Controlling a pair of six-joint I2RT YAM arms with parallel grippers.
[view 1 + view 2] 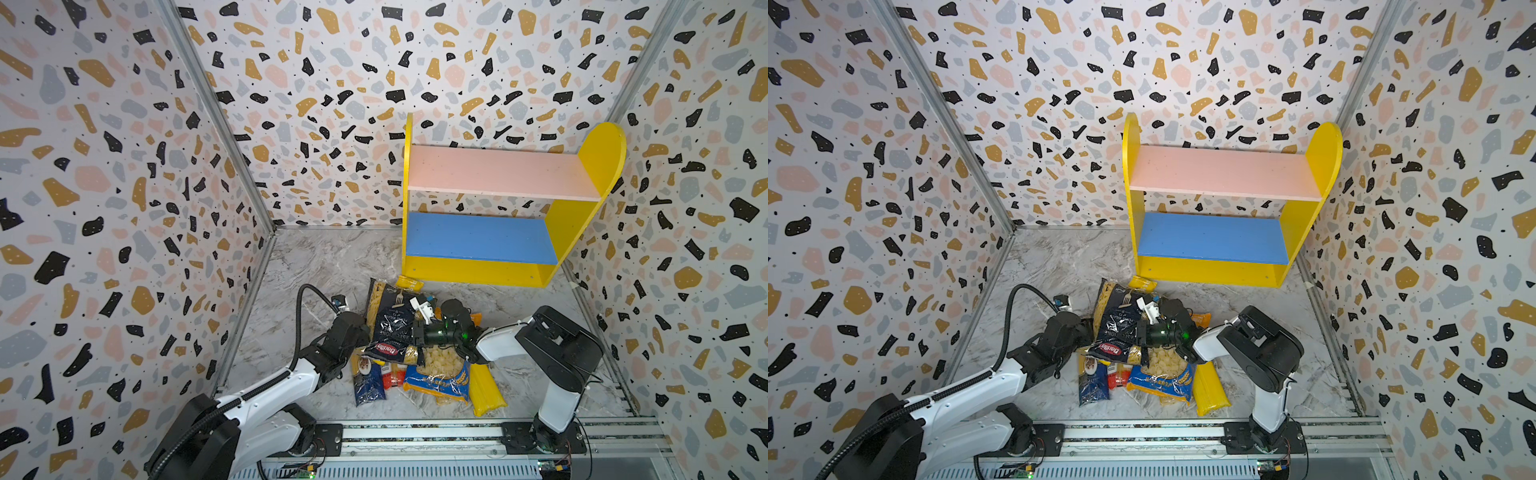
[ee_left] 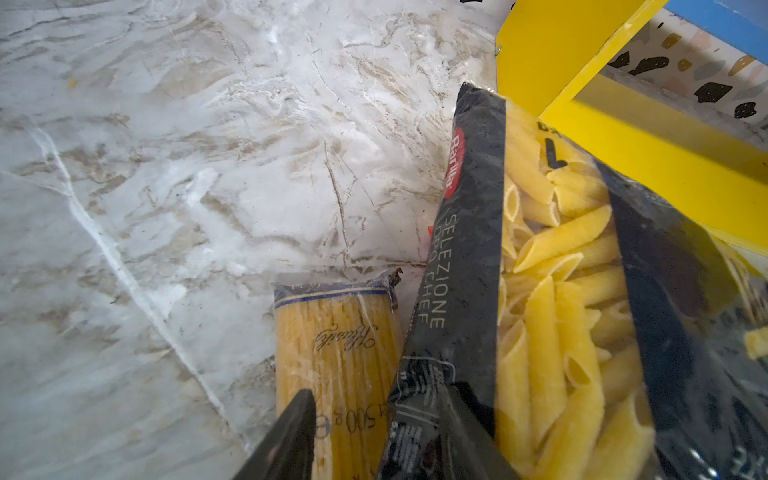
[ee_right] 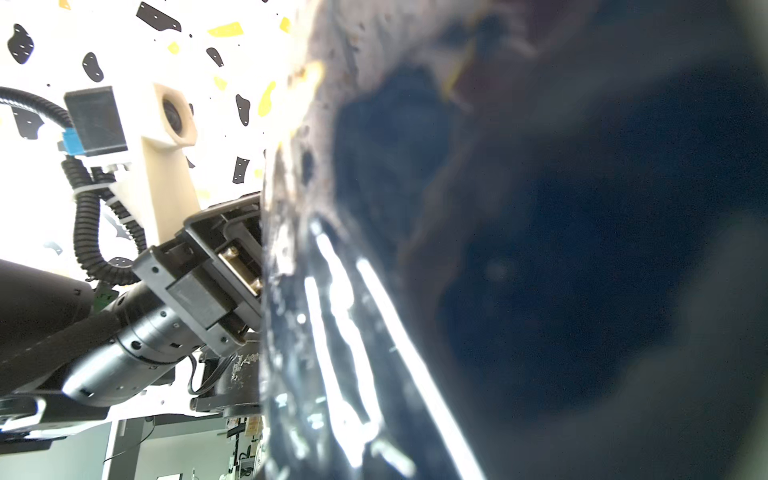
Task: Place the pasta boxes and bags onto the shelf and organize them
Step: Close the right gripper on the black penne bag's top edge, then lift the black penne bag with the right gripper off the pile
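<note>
On the marble worktop (image 1: 324, 257), just before the shelf (image 1: 602, 153), the left tool (image 2: 376, 399) pinches the Barilla penne bag (image 1: 390, 320) by its side (the right tool (image 1: 417, 332) touches it, grip unclear). Next, it probably needs lifting onto that shelf.

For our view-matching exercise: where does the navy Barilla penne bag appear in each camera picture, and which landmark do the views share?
Both top views: the Barilla penne bag sits at the lower middle, in front of the shelf.
Left wrist: the bag fills the right side, with penne showing through its window.
Right wrist: probably the blurred dark film filling the right.
Landmark: the shelf's yellow base, which is absent from the right wrist view.
</note>
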